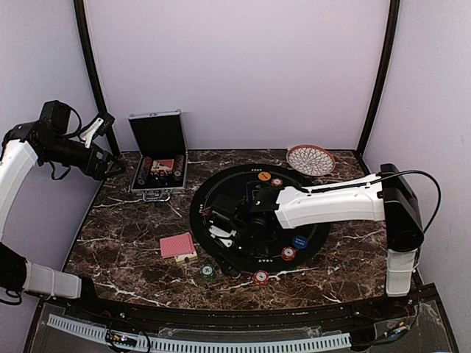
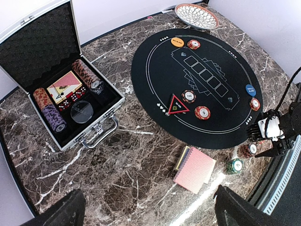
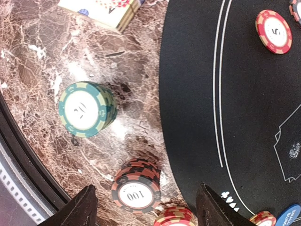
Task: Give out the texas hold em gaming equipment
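- See the right hand (image 3: 146, 207) with fingers apart and empty, above the dark 100 chip stack (image 3: 136, 188) on the tabletop (image 3: 37, 56).
- Find the green chip stack (image 3: 85, 109) at 10 o'clock from it and the black mat (image 3: 244, 117) at 1 o'clock.
- Leave the left hand (image 2: 150, 212), wide apart and empty, at 9 o'clock of the silver case (image 2: 89, 128).
- Probably best: lower straight, take one stack only, close gently so no chip slides.
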You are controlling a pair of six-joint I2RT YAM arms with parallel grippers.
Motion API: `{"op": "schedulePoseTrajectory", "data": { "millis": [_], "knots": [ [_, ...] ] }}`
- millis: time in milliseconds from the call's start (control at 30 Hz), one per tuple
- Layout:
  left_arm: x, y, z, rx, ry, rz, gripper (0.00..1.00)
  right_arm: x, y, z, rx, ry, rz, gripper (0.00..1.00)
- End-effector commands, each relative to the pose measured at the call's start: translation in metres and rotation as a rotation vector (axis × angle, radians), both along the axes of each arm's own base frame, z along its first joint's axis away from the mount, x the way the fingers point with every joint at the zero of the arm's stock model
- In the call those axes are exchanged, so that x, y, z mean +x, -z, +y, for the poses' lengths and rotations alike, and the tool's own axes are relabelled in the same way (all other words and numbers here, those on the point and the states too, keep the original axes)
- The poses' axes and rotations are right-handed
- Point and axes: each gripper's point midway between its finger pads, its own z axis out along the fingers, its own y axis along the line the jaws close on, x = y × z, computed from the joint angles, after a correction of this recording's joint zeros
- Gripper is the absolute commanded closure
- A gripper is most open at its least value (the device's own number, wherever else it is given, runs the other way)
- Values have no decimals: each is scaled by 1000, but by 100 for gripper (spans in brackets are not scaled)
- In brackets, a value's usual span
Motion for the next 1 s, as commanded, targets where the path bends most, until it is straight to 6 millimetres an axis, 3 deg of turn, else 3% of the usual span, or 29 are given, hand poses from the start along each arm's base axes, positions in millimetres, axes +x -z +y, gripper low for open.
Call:
{"op": "schedulePoseTrajectory", "data": {
  "millis": [0, 367, 967],
  "knots": [
    [-7, -14, -3, -8, 19, -26, 1, -9, 1, 7, 30, -22, 24, 27],
    [-8, -14, -3, -6, 17, -27, 1, -11, 21, 1, -20, -33, 31, 29],
    [-8, -15, -2, -1, 16, -33, 1, -16, 36, -3, -51, -47, 60, 37]
  ]
}}
